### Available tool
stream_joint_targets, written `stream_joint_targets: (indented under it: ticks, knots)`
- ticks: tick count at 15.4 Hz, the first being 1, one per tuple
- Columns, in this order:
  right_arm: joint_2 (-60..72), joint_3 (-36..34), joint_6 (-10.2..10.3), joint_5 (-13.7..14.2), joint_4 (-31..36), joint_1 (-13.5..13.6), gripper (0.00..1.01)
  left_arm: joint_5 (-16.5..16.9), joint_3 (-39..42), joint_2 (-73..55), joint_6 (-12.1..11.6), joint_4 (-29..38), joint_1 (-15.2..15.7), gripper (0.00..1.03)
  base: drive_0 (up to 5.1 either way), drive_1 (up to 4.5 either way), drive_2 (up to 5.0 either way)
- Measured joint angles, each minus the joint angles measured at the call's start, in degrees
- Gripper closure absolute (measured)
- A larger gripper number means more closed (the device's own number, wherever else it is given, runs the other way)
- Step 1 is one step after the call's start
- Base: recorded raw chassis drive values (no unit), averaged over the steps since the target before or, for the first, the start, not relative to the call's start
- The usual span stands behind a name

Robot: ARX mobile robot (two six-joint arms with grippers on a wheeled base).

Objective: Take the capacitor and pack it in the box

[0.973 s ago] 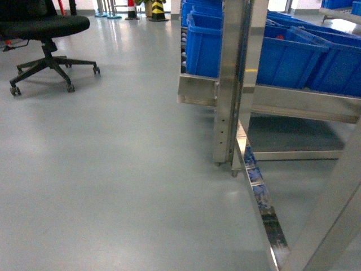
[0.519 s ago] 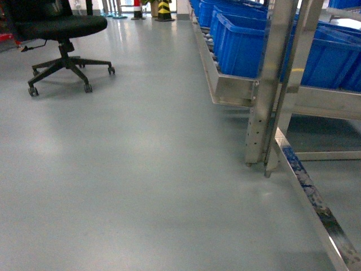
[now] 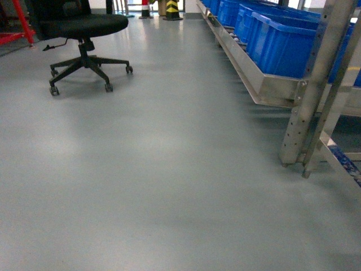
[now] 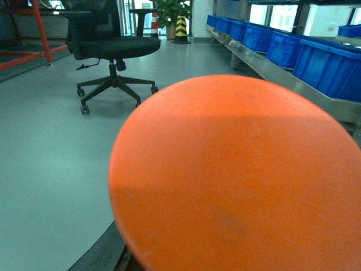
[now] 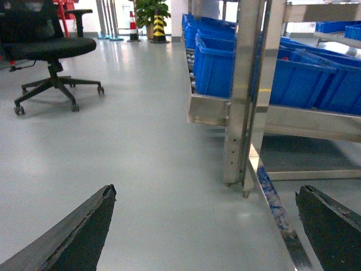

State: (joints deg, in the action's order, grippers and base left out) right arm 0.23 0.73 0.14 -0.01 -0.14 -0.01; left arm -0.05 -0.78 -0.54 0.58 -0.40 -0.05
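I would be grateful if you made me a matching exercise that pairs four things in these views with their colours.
Things:
1. chair
2. bins
3. rack post
4. bollard

Colours:
A. blue
B. yellow and black stripes
C. black
D. bare steel

Pairs: 1-C; 2-A; 3-D; 4-B
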Motion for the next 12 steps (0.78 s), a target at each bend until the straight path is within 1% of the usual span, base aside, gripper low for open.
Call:
stream_joint_targets:
  ticks: [12]
  knots:
    - [0.0,0.0,0.0,0.1,-0.4,0.0,0.03,0.1,0.0,0.0,0.0,0.1,0.0,0.58,-5.0,2.46,2.5]
